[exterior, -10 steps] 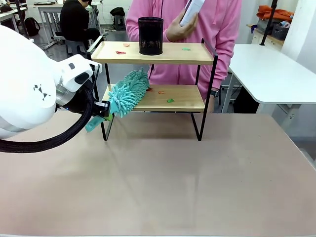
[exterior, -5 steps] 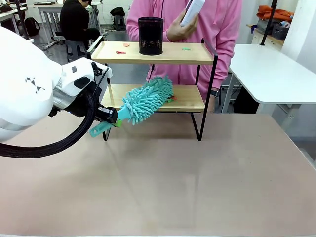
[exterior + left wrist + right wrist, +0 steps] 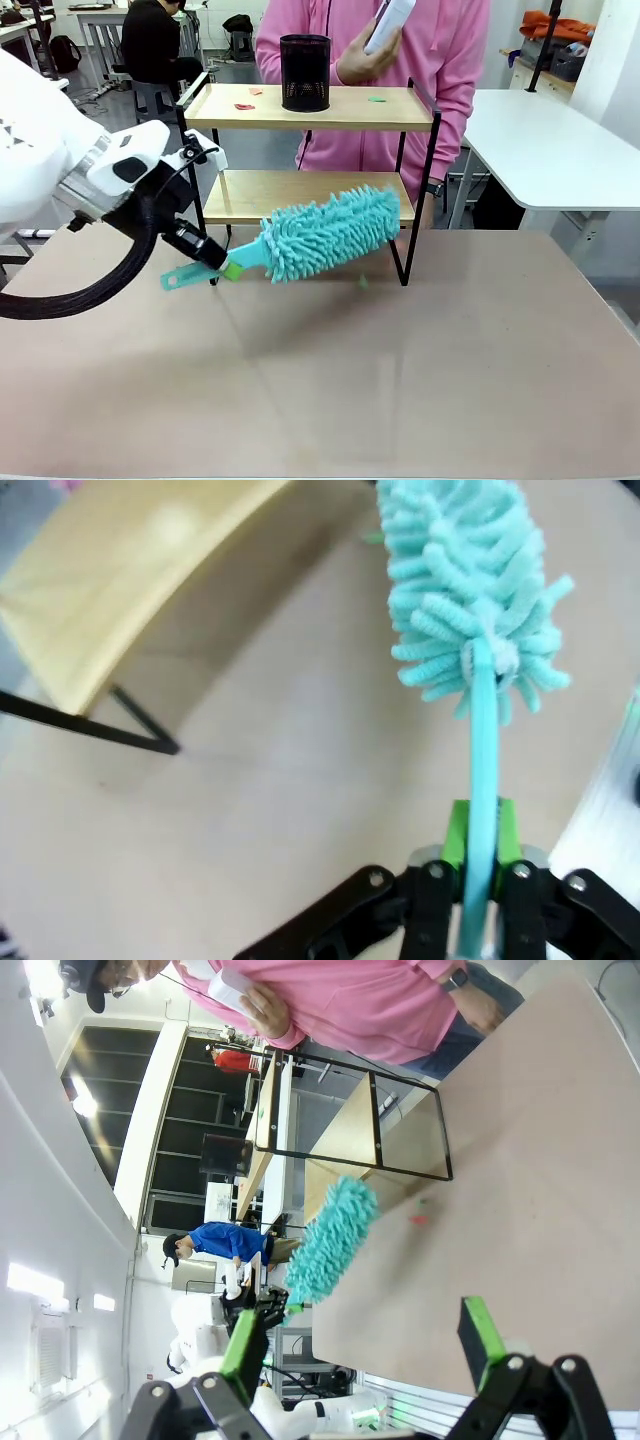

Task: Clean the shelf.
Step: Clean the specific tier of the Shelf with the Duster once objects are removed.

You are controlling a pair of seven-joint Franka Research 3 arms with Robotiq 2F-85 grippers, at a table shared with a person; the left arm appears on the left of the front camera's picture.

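The shelf (image 3: 340, 108) stands at the table's far side, and its lower board (image 3: 120, 590) looks bare. A red scrap (image 3: 244, 106) and a green scrap (image 3: 376, 99) lie on its top board beside a black mesh cup (image 3: 305, 72). My left gripper (image 3: 226, 267) is shut on the handle of a teal fluffy duster (image 3: 330, 232), whose head hangs in front of the lower board, over the table. The left wrist view has the handle clamped between the green pads (image 3: 452, 840), with the duster (image 3: 470, 570) above. My right gripper (image 3: 362, 1345) hangs open and holds nothing, far from the shelf (image 3: 345, 1130).
A person in a pink top (image 3: 440, 50) stands right behind the shelf, holding a white object (image 3: 388, 22). A small green scrap (image 3: 362, 283) lies on the table (image 3: 400, 380) in front of the shelf. A white table (image 3: 560, 150) stands at the right.
My left gripper swung the duster rightwards along the lower board and out over the table. The scraps that lay on that board are gone from it.
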